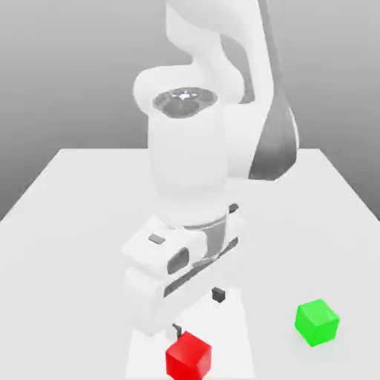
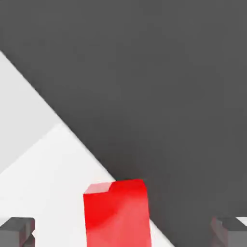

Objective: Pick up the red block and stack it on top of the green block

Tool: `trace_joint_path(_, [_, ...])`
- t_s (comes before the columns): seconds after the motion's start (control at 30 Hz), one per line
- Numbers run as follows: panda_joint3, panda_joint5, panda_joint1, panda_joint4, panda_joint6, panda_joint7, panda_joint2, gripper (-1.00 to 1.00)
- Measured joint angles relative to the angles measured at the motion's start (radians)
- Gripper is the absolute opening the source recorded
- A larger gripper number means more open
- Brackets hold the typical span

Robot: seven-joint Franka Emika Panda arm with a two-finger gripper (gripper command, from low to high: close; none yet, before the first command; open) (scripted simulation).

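The flat white table (image 1: pixel 67 193) ran wide under everything, its near edge cut off at the bottom of the exterior view. Over it the big white robot arm (image 1: pixel 189 159) rose from the far side, folded forward at the elbow and bent down toward the near edge, its wrist tipped so the hand pointed at the tabletop. The white two-finger gripper (image 1: pixel 198 312) hung low above the table, its two dark fingertips (image 1: pixel 219 295) standing wide apart with nothing gripped between them. The glossy red cube (image 1: pixel 188 355) sat on the table close to the near edge, just beside and slightly in front of the nearer fingertip; in the hand view the cube (image 2: pixel 117 214) lay between the two spread tips, untouched by either. The glossy green cube (image 1: pixel 318 321) rested well apart from it, toward the exterior view's right, also near that edge.
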Motion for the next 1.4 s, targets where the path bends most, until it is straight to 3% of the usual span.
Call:
trace_joint_path(0.13, [0.054, 0.055, -0.042, 0.02, 0.114, -0.055, 0.145, 0.0])
trace_joint_path(0.17, [0.063, 0.064, -0.05, 0.024, 0.13, -0.062, 0.165, -1.0])
trace_joint_path(0.37, [0.068, 0.068, -0.054, 0.025, 0.136, -0.065, 0.175, -1.0])
trace_joint_path(0.57, [0.02, -0.023, -0.008, -0.007, 0.0, -0.017, 0.004, -1.0])
trace_joint_path(0.87, [0.221, -0.13, 0.154, -0.097, -0.047, -0.352, -0.137, -1.0])
trace_joint_path(1.0, [0.277, -0.165, 0.201, -0.105, 0.062, -0.45, -0.041, -1.0])
trace_joint_path(1.03, [0.277, -0.17, 0.204, -0.105, 0.089, -0.451, -0.013, 1.0])
trace_joint_path(1.27, [0.28, -0.172, 0.205, -0.105, 0.094, -0.455, -0.01, 1.0])
trace_joint_path(1.4, [0.288, -0.157, 0.202, -0.11, -0.017, -0.467, -0.127, 1.0])
